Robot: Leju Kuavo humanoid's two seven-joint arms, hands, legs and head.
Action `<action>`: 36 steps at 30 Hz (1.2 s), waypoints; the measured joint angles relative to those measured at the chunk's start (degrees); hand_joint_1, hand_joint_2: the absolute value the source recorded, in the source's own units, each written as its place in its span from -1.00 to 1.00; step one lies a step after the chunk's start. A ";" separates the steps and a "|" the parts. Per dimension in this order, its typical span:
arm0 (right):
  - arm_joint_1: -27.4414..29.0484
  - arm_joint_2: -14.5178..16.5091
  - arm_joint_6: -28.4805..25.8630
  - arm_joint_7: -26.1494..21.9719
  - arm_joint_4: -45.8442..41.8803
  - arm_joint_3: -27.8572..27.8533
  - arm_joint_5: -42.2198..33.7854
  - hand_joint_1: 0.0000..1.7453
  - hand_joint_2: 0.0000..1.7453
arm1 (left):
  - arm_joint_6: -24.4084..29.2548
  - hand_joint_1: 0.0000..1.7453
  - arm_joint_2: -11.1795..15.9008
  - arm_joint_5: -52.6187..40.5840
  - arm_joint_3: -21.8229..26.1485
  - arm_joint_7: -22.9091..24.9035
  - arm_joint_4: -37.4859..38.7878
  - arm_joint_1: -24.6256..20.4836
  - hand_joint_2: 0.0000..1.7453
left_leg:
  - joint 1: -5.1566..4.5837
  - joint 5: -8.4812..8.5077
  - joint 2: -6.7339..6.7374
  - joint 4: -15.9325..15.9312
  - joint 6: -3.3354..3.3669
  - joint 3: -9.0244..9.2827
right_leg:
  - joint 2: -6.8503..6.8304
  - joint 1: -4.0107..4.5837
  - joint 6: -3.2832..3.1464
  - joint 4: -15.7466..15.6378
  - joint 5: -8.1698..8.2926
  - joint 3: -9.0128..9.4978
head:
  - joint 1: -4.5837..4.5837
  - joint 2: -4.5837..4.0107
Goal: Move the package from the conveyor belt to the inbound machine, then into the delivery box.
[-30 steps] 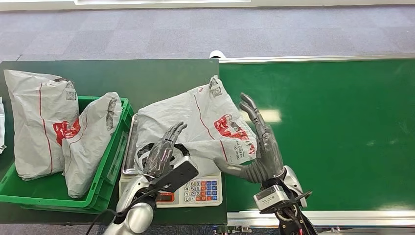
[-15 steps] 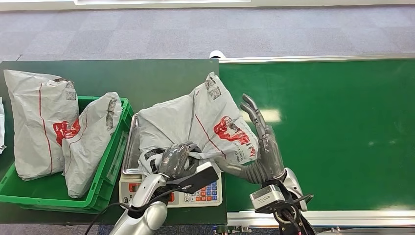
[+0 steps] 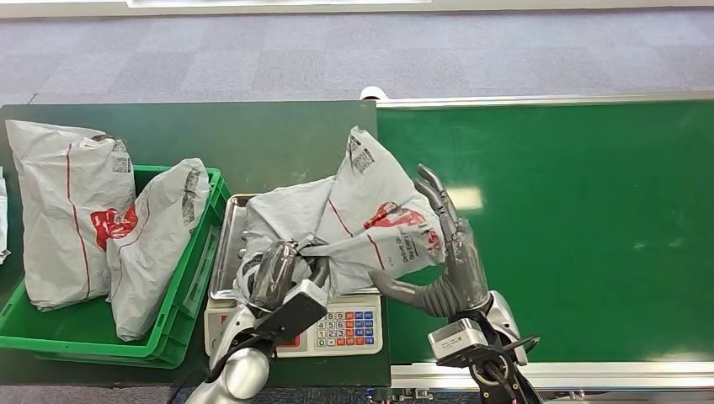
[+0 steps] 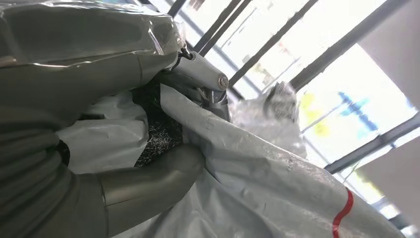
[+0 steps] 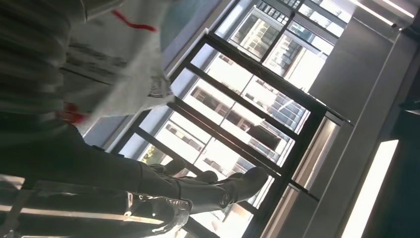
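A crumpled grey plastic mailer package with red printing sits over the steel weighing tray of a white electronic scale with a coloured keypad, its far corner raised and tilted up toward the green conveyor belt. The left hand grips the near, bunched edge of the package; in the left wrist view the thick grey thumb and the darker fingers pinch a fold of the grey film between them. The right hand stands upright just beside the package's right side, fingers extended and spread apart, its palm facing the bag and its thumb reaching under the lower edge; whether the palm actually touches the plastic cannot be told, and it grasps nothing. The scale rests on the dark green tabletop, right at the edge where the tabletop meets the conveyor belt. To the left of the scale, touching or nearly touching its tray, is a green plastic crate holding two more grey mailer bags with red markings: a larger one leaning over the crate's far left rim and a narrower one lying along the crate's right side. Beyond the tabletop and belt lies grey carpeted floor.
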 joint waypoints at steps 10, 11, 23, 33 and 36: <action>0.50 -0.52 -0.31 -0.44 0.00 -0.04 -0.70 -1.00 1.00 | 10.87 1.00 2.02 6.50 2.80 -12.23 -17.61 3.85 1.00 | 0.00 0.00 0.00 -0.01 0.00 0.00 | -0.01 0.00 0.00 0.00 0.00 0.01 | 0.01 0.00; 0.50 -0.58 -0.32 -0.44 0.00 -0.04 -0.74 -1.00 1.00 | 11.37 1.00 2.18 6.64 3.06 -12.65 -18.90 4.06 1.00 | 0.00 0.00 -0.01 -0.01 0.00 0.00 | -0.02 0.00 0.00 0.00 0.00 0.01 | 0.01 0.00; 0.56 -1.47 -1.34 -0.10 -0.01 -0.08 -0.95 -1.00 1.00 | 20.03 0.98 0.64 6.10 8.42 -18.81 -34.12 6.36 1.00 | 0.00 -0.01 0.00 -0.01 0.00 -0.02 | -0.01 0.00 -0.01 -0.01 -0.02 -0.02 | 0.01 0.00; 2.17 -1.73 -2.93 0.56 -0.20 0.01 1.67 -1.00 1.00 | 20.11 1.00 -1.36 -0.25 26.05 -2.98 -28.98 6.84 1.00 | 0.03 0.01 0.00 -0.02 -0.01 0.04 | -0.01 0.03 -0.02 0.00 -0.02 0.02 | 0.01 0.00; 1.83 -1.73 -3.02 1.10 -0.18 0.17 1.72 -1.00 1.00 | 20.11 1.00 -1.00 -4.12 30.26 2.11 -24.25 4.77 1.00 | 0.03 0.02 0.00 -0.02 -0.01 0.03 | -0.02 0.03 -0.02 0.02 -0.02 0.04 | 0.01 0.00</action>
